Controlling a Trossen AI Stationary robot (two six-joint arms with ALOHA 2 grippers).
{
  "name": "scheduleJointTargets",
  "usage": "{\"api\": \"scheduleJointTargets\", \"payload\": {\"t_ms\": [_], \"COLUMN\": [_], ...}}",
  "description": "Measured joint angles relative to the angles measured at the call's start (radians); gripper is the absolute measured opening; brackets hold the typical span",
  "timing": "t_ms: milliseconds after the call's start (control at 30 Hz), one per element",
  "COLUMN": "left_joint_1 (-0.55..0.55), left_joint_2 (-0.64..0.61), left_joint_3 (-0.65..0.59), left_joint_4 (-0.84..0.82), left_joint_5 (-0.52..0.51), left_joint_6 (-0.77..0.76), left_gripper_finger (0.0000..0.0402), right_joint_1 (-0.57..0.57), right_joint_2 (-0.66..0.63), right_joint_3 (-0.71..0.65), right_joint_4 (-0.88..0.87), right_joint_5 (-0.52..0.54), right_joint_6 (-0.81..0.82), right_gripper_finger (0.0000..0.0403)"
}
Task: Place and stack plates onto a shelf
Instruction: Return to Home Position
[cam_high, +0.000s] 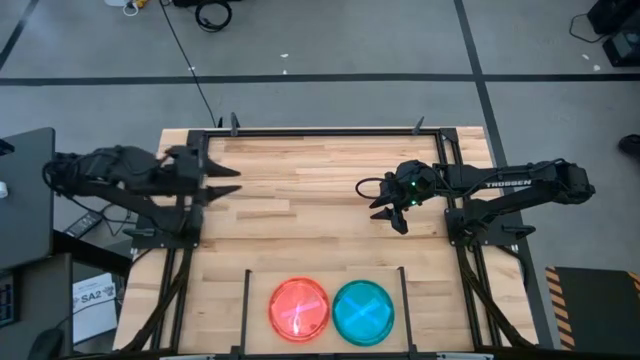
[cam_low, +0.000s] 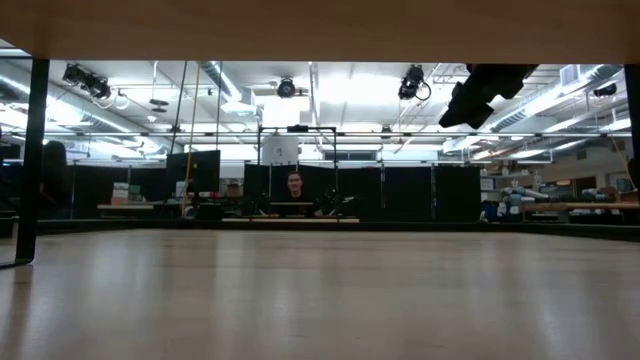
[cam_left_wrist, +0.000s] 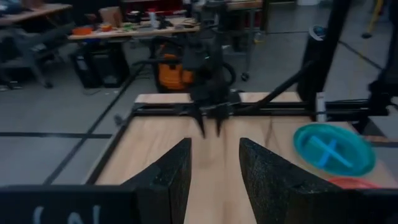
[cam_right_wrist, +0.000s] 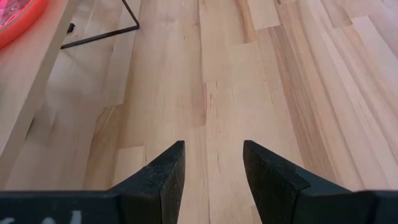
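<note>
Plates (cam_high: 300, 308) at table (cam_high: 300, 190) edge, left pincer (cam_high: 230, 181) and right pincer (cam_high: 390, 217) parted, empty, wide room between

bright, even overhead light; counter (cam_high: 320, 200) pale, shadows faint; ceiling lamps (cam_low: 330, 90) glare in low view; plates (cam_high: 300, 308) glow, stripes bright.

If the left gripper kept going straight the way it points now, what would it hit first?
Most likely the right gripper: the left wrist view shows it dead ahead of the open left gripper, with only bare light wooden table between. Height is hard to judge, so it might miss.
</note>
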Motion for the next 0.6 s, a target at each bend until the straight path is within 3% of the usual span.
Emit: {"api": "scheduleJointTargets", "payload": {"t_ms": [133, 267, 600], "left_joint_1": [-0.035, -0.048, -0.046], "left_joint_2": [-0.107, -0.224, -0.504], "left_joint_3": [-0.095, -0.252, -0.706], "left_joint_4": [-0.011, 0.009, 0.314], "left_joint_5": [-0.095, -0.102, -0.102], "left_joint_6": [0.000, -0.004, 0.019], "left_gripper_finger": [0.0141, 0.0141, 0.0141], "right_joint_1": [0.000, 0.000, 0.000], "right_joint_2": [0.000, 0.000, 0.000], "right_joint_3": [0.000, 0.000, 0.000], "right_joint_4": [0.000, 0.000, 0.000], "right_joint_5": [0.000, 0.000, 0.000], "right_joint_6": [0.000, 0.000, 0.000], "right_gripper_finger": [0.0169, 0.0169, 0.0169]}}
